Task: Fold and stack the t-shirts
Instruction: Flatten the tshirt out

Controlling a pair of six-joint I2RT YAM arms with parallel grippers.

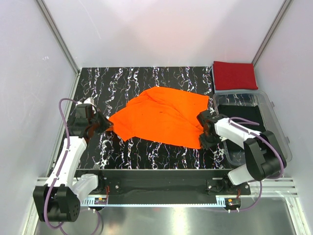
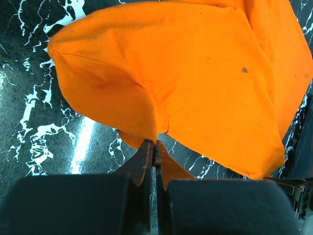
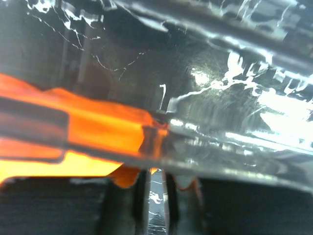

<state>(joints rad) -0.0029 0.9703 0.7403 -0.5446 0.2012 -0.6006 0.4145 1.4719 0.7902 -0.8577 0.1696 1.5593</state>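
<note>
The orange t-shirt [image 1: 161, 115] lies spread and rumpled in the middle of the black marbled table [image 1: 122, 81]. My left gripper [image 1: 108, 127] is shut on its left edge; in the left wrist view the closed tips [image 2: 155, 144] pinch a fold of orange cloth [image 2: 195, 73] that bulges up beyond them. My right gripper [image 1: 201, 133] sits at the shirt's near right corner. In the blurred right wrist view its jaws [image 3: 156, 172] stand almost together with a scrap of orange cloth [image 3: 98, 132] at their tips. The red t-shirt [image 1: 234, 74] lies folded at the far right.
A clear plastic bin [image 1: 279, 122] stands on the right side of the table, just beside my right gripper, and its rim [image 3: 230, 169] cuts across the right wrist view. White walls and metal posts enclose the table.
</note>
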